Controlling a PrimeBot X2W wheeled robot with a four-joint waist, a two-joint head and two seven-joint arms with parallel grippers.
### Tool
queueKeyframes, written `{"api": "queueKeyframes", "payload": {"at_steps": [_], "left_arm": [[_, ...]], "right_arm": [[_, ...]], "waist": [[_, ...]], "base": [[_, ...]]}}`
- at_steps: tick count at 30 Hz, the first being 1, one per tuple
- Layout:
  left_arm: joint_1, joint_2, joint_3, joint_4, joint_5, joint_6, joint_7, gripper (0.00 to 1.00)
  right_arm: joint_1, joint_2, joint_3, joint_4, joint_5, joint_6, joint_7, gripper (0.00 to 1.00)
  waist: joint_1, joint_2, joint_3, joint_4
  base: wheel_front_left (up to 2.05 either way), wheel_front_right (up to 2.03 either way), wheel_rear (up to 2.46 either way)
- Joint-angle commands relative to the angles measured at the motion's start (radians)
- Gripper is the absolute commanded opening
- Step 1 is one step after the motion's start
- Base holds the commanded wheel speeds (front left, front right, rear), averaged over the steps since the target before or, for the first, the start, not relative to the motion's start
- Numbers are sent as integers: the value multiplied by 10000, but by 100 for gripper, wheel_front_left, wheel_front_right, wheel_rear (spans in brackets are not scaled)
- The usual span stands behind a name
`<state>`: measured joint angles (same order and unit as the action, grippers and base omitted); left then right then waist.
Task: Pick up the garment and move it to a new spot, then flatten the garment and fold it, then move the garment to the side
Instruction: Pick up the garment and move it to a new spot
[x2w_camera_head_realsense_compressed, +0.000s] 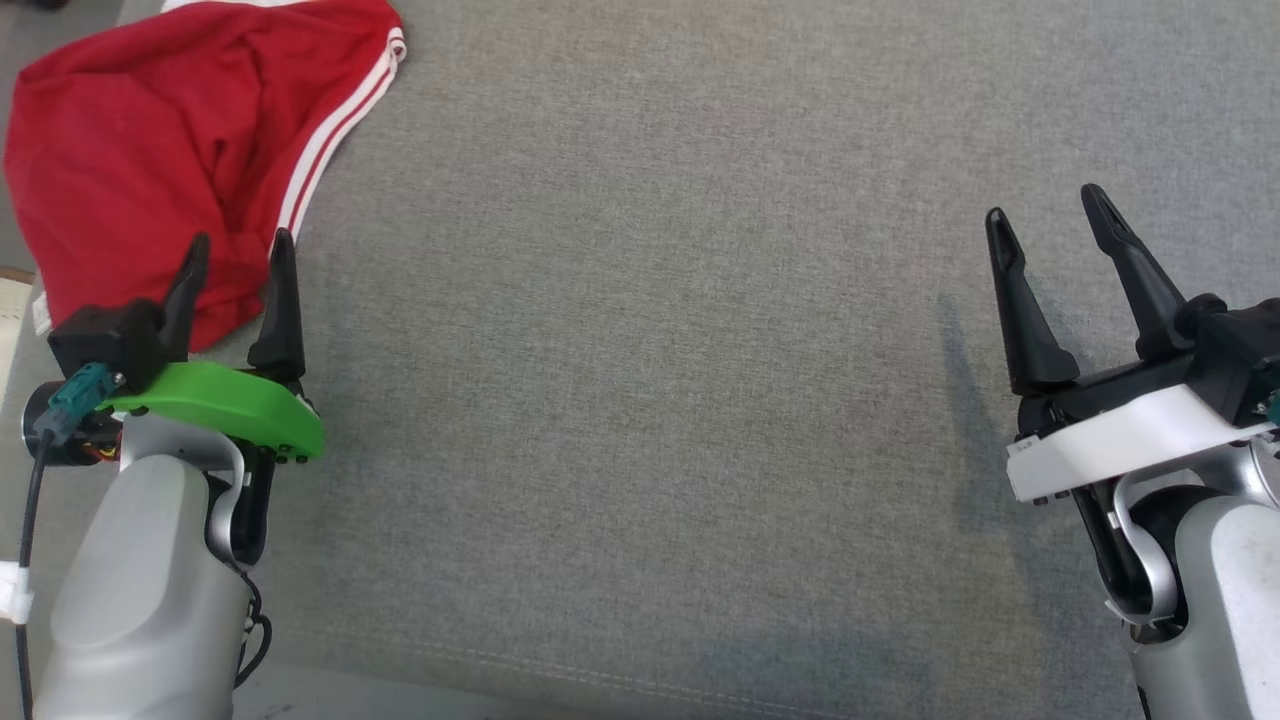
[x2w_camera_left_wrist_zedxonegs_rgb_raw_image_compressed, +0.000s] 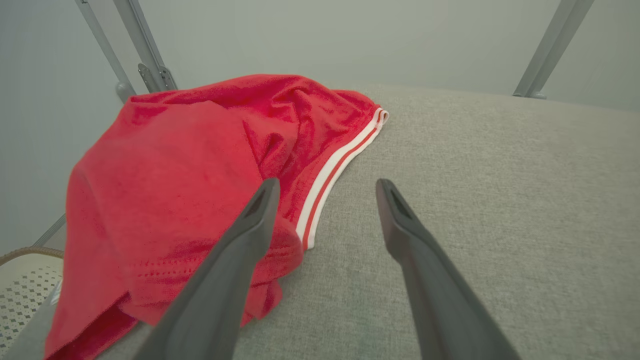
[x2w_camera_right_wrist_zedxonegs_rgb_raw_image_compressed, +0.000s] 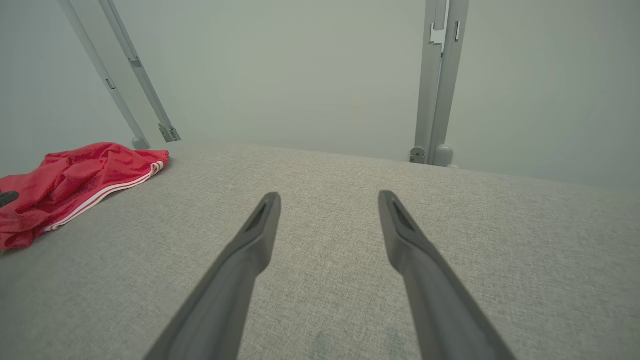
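A crumpled red garment (x2w_camera_head_realsense_compressed: 170, 140) with white side stripes lies at the far left of the grey fabric surface (x2w_camera_head_realsense_compressed: 650, 380), partly past its left edge. My left gripper (x2w_camera_head_realsense_compressed: 240, 255) hovers open at the garment's near edge, nothing between its fingers. In the left wrist view the garment (x2w_camera_left_wrist_zedxonegs_rgb_raw_image_compressed: 175, 175) bunches ahead and to the left, its striped hem running between the open left gripper (x2w_camera_left_wrist_zedxonegs_rgb_raw_image_compressed: 327, 187) fingers. My right gripper (x2w_camera_head_realsense_compressed: 1045, 215) stands open and empty at the right, far from the cloth. The right wrist view shows the garment (x2w_camera_right_wrist_zedxonegs_rgb_raw_image_compressed: 65, 185) far left and my right gripper (x2w_camera_right_wrist_zedxonegs_rgb_raw_image_compressed: 330, 197) over bare fabric.
Grey metal frame legs (x2w_camera_right_wrist_zedxonegs_rgb_raw_image_compressed: 440, 80) stand beyond the surface's far edge, with slanted struts (x2w_camera_left_wrist_zedxonegs_rgb_raw_image_compressed: 142, 50) behind the garment. A pale perforated object (x2w_camera_left_wrist_zedxonegs_rgb_raw_image_compressed: 25, 280) sits off the left edge. The surface's front seam (x2w_camera_head_realsense_compressed: 600, 680) runs near the robot.
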<state>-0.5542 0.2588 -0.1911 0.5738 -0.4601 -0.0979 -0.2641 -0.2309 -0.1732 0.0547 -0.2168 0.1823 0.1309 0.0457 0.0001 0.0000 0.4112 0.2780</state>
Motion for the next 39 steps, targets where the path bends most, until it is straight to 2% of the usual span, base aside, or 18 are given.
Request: {"api": "queueKeyframes", "payload": {"at_steps": [1, 6, 11, 12, 13, 17, 23, 33, 39], "left_arm": [[-305, 1, -11, 301, -99, -67, -5, 100], [-1295, 75, -463, 2279, -226, -280, 5, 100], [-1926, 186, -662, 3744, -465, -315, 33, 100], [-1981, 231, -675, 3945, -427, -317, 33, 56], [-2052, 291, -634, 4083, -391, -298, 44, 0], [-2081, 460, -481, 4194, -89, 43, 37, 0], [-1789, 752, -176, 3472, 367, 537, 2, 0], [29, 1211, 970, -700, 1378, 1490, -5, 0], [1428, 1090, 1387, -3728, 1755, 2052, -3, 0]], "right_arm": [[-144, -53, -6, -69, -25, -3, 7, 100], [-336, -107, 37, -103, -24, -3, -25, 100], [-445, -64, 111, 24, 1, -3, -94, 100], [-439, -48, 116, 66, 15, -3, -114, 100], [-440, -33, 115, 91, 25, -3, -137, 100], [-377, 57, 47, 288, 94, -3, -261, 100], [-218, 187, -4, 578, 210, -3, -499, 100], [352, 383, -116, 1136, 372, -3, -965, 100], [701, 514, -229, 1192, 411, -3, -1093, 100]], "waist": [[-1, 0, 882, -645], [-1, 0, 1232, -792], [-1, 0, 1344, -901], [-1, 0, 1340, -917], [-1, 0, 1333, -927], [-1, 0, 1161, -937], [-1, 0, 672, -901], [-1, 0, -973, -844], [-1, 0, -1736, -944]], "base": [[0, 0, 0], [0, 0, 0], [0, 0, 0], [0, 0, 0], [0, 0, 0], [0, 0, 0], [0, 0, 0], [0, 0, 0], [0, 0, 0]]}}
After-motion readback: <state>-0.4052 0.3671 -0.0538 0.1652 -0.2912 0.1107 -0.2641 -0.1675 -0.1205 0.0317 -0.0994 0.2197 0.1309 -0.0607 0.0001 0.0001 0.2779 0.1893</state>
